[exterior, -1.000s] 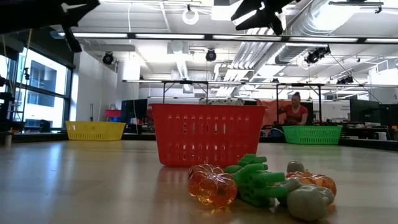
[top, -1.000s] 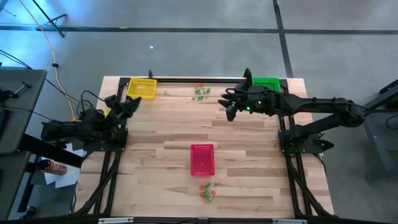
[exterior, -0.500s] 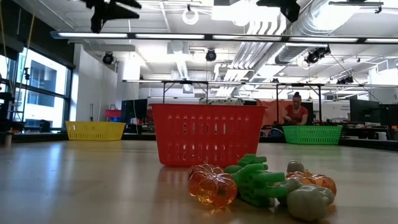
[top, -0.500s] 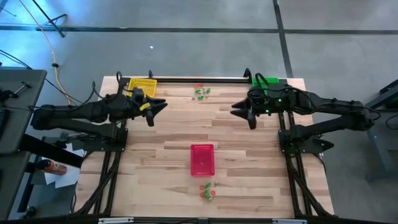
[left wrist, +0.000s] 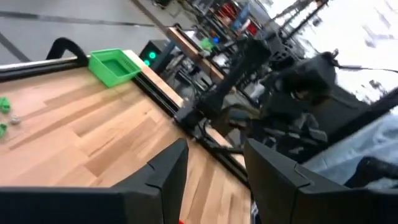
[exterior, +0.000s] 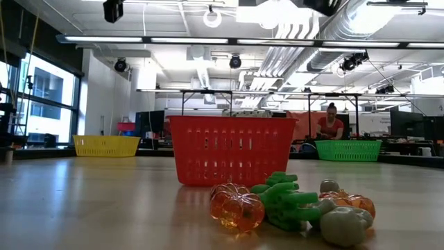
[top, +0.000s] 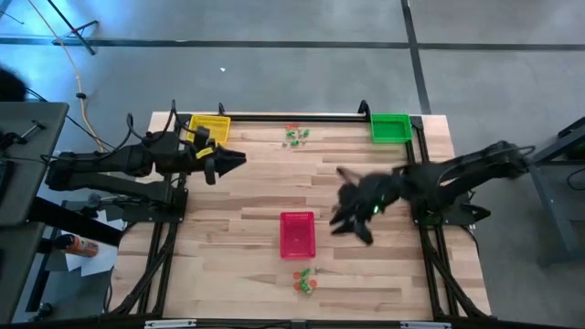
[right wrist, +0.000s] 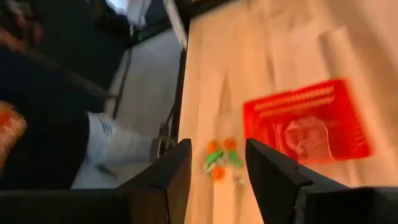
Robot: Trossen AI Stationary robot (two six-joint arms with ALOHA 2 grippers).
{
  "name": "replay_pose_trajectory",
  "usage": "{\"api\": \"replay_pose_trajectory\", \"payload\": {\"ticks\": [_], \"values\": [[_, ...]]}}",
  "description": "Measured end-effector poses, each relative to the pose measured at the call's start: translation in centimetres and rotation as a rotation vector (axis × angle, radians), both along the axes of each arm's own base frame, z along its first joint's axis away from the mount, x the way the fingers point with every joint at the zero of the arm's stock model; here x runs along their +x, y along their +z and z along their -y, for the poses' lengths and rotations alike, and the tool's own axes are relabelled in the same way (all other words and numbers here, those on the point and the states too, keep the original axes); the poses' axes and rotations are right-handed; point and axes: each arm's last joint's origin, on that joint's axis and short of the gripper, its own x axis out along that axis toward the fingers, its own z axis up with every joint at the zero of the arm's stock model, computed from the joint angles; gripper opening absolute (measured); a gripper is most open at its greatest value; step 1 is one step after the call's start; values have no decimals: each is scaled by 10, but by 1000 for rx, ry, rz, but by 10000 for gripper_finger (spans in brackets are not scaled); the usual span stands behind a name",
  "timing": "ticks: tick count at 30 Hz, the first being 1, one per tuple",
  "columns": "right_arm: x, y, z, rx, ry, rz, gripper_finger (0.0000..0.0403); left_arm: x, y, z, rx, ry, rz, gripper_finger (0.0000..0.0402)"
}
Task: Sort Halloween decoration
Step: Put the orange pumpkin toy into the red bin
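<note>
Two piles of Halloween decoration wait: one (top: 295,134) at 12 o'clock, one (top: 305,281) at 6 o'clock below the pink basket (top: 296,233). Both the left gripper (top: 230,161) and right gripper (top: 340,222) hover empty, fingers apart. Likely risk: the right one swinging low, knocking the basket.

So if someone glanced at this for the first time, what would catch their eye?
Probably the red basket at the middle of the table, with a small cluster of trinkets on the wood at its near end. The right gripper, open and empty, is beside the basket, while the left gripper hangs open near the yellow basket.
</note>
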Motion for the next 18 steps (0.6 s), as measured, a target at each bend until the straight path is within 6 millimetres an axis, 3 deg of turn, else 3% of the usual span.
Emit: {"api": "replay_pose_trajectory", "payload": {"ticks": [12,18], "values": [[56,-61,-114,-52,-129,-437,144,-10,-24,3,144,-124,-282,149],[84,-93,-151,-142,-160,-621,144,-11,-28,3,139,-129,-322,149]]}}
